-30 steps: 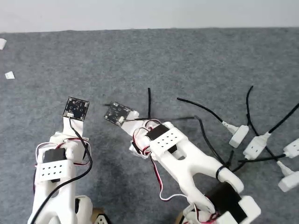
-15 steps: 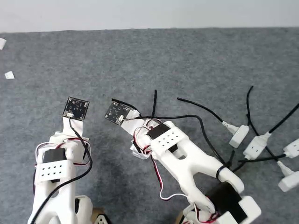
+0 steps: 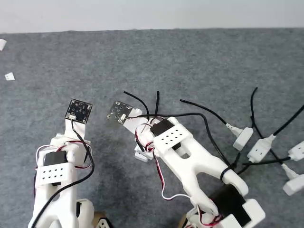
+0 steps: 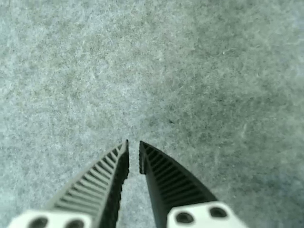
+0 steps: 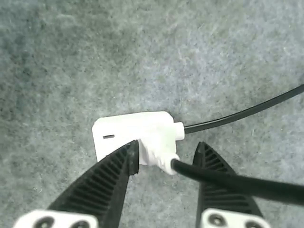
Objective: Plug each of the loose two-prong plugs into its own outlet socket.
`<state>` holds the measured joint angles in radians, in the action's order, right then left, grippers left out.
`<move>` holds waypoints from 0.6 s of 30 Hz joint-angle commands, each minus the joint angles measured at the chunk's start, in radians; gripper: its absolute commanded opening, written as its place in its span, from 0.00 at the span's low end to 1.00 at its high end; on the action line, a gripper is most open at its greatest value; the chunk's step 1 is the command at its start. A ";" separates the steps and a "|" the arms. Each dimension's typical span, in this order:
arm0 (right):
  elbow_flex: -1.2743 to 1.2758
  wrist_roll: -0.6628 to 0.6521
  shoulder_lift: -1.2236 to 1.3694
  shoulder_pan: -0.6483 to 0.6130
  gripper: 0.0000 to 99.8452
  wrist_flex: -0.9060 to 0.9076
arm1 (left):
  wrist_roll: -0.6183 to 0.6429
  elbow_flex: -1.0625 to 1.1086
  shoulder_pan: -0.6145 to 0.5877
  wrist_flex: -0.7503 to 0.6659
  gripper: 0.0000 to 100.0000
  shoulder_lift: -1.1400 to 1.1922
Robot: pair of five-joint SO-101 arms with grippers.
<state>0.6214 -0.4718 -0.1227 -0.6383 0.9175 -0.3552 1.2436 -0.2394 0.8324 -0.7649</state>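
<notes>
Against the white rectangular plastic connector block (image 5: pixel 133 132), the right end effector (image 5: pixel 166 145) is spread, the block lying crosswise at its fingertips.

Robotics laboratory test bench. The worktop (image 3: pixel 213 61) is covered with grey felt-like matting and backed by a plain pale wall (image 3: pixel 152 14). Two white plastic arms, the left arm (image 3: pixel 54 175) and the right arm (image 3: pixel 190 156), carry exposed wiring and bare camera boards (image 3: pixel 78 110).

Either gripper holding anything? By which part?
Left gripper: nothing. Right gripper straddles the white plug at its cord end, one finger touching, a gap at the other; not clamped.
</notes>
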 commanded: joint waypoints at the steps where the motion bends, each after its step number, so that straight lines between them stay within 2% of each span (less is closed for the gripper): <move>1: -0.060 -0.011 -0.010 0.012 0.10 0.005 | -0.009 -0.007 0.000 -0.023 0.03 -0.011; 4: -0.058 -0.011 -0.004 0.012 0.00 -0.008 | -0.011 -0.007 0.000 -0.023 0.03 -0.011; 12: 0.009 -0.046 0.002 0.019 0.01 -0.033 | -0.011 -0.002 0.000 -0.023 0.03 -0.011; 18: 0.087 -0.068 0.004 -0.031 0.01 -0.099 | -0.011 -0.001 0.000 -0.023 0.03 -0.011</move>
<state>0.6843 -0.5194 -0.1320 -0.6414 0.8470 -0.3567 1.2528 -0.2394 0.8324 -0.7649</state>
